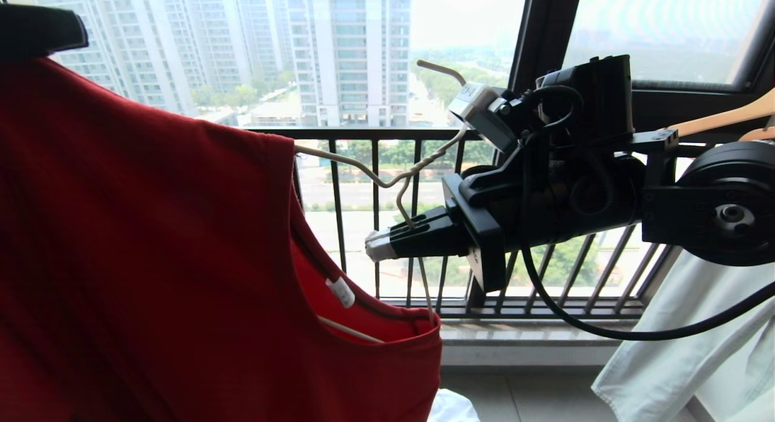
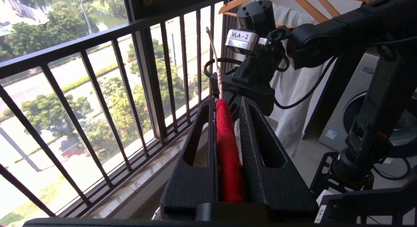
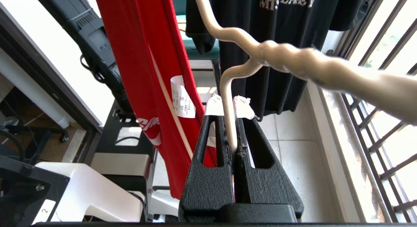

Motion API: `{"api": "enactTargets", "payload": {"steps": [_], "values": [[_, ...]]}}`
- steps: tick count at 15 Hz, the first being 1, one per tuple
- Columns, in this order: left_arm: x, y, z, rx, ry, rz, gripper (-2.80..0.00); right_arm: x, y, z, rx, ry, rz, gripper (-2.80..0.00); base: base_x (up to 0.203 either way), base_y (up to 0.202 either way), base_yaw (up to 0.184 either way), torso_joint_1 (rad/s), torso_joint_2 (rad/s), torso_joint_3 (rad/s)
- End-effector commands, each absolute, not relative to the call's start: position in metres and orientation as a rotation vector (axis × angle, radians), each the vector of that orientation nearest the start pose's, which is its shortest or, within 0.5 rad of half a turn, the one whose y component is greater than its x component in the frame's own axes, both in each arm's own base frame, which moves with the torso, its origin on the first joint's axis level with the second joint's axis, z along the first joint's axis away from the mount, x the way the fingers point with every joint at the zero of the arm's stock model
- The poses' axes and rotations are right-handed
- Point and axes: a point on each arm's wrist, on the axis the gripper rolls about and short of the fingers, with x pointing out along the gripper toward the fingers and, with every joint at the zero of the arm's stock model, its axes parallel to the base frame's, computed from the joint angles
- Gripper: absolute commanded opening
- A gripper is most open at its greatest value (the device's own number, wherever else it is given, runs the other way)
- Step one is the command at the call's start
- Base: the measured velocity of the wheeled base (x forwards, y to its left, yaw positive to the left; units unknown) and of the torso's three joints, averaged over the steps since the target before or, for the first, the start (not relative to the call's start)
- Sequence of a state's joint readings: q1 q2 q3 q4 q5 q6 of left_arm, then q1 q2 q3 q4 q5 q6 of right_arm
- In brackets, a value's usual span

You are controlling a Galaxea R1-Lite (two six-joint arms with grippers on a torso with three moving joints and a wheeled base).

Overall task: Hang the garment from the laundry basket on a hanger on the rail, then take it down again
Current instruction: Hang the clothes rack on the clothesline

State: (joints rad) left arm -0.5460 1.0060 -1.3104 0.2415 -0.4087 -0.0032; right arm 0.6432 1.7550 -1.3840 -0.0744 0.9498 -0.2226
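The right gripper (image 1: 378,245) was clamped, jaws together, on the wire of the hanger (image 1: 396,180) just below its twisted neck, holding it up before the window railing (image 1: 375,133). The garment (image 1: 151,240), a red T-shirt, hung at the robot's left with both hanger arms already inside its neck opening. The left gripper (image 2: 228,113) pinched a fold of the red fabric, its jaws nearly closed with the cloth between them. Neither the rail nor the laundry basket was in view. The step in hand appeared to be dressing the hanger. The next move would likely call for letting go of the shirt with the left gripper while the right grip stayed firm, then lifting the hook toward the rail.
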Motion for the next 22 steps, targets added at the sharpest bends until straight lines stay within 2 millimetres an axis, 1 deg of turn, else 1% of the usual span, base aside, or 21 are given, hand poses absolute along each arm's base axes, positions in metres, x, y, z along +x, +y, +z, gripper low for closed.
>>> {"api": "enactTargets", "payload": {"steps": [1,6,9,12,14,16,19,20,21,22], "values": [[0.065,-0.050,0.385,-0.007,-0.070,-0.957,0.00,0.255,0.215,0.276,-0.122,0.142,1.616,-2.80,0.000,0.000,0.000,0.000,0.00,0.000],[0.065,-0.050,0.382,0.001,-0.063,-0.958,0.00,0.253,0.212,0.280,-0.128,0.132,1.599,-2.80,0.000,0.000,0.000,0.000,0.00,0.000],[0.063,-0.048,0.381,0.007,-0.070,-0.953,0.00,0.255,0.205,0.279,-0.126,0.142,1.570,-2.80,0.000,0.000,0.000,0.000,0.00,0.000],[0.054,-0.043,0.393,-0.007,-0.190,-0.944,0.00,0.259,0.196,0.276,-0.125,0.154,1.528,-2.80,0.000,0.000,0.000,0.000,0.00,0.000],[0.045,-0.037,0.396,-0.010,-0.221,-0.941,0.00,0.259,0.191,0.278,-0.126,0.151,1.510,-2.80,0.000,0.000,0.000,0.000,0.00,0.000],[0.040,-0.034,0.392,-0.012,-0.220,-0.934,0.00,0.259,0.188,0.280,-0.127,0.146,1.496,-2.80,0.000,0.000,0.000,0.000,0.00,0.000],[0.042,-0.034,0.377,-0.016,-0.178,-0.865,0.00,0.256,0.181,0.279,-0.130,0.157,1.460,-2.80,0.000,0.000,0.000,0.000,0.00,0.000],[0.038,-0.032,0.375,-0.016,-0.182,-0.863,0.00,0.256,0.177,0.279,-0.130,0.158,1.447,-2.80,0.000,0.000,0.000,0.000,0.00,0.000],[0.035,-0.030,0.373,-0.016,-0.187,-0.862,-2.80,0.254,0.174,0.281,-0.129,0.156,1.440,-2.80,0.000,0.000,0.000,0.000,0.00,0.000],[0.032,-0.028,0.372,-0.025,-0.192,-0.863,-2.80,0.253,0.171,0.280,-0.128,0.162,1.430,-2.80,0.000,0.000,0.000,0.000,0.00,0.000]]}}
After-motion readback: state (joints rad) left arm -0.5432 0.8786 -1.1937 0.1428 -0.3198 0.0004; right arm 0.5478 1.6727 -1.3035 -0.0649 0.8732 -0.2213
